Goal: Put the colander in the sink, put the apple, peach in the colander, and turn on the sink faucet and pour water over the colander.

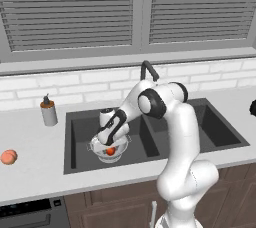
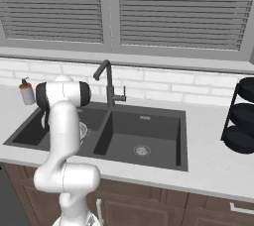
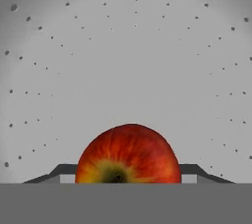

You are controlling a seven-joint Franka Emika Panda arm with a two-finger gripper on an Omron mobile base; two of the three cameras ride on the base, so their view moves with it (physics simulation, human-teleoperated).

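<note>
A pale grey counter (image 1: 35, 182) runs under white brick tiles and slatted window blinds. At the far left of the left base view the peach (image 1: 8, 157) lies on the counter, well apart from the sink (image 1: 75, 142). Right of it stands a grey soap bottle (image 1: 48, 111). At centre, the colander (image 1: 106, 154) sits in the sink's left basin, and the gripper (image 1: 111, 148) reaches down into it. In the hand view the apple (image 3: 128, 155) sits between the dark fingertips (image 3: 61, 171), which flank it on either side, above the perforated bowl. The sink faucet (image 1: 148, 70) rises behind the arm. At the right of the right base view stands a dark tiered rack (image 2: 241, 118).
</note>
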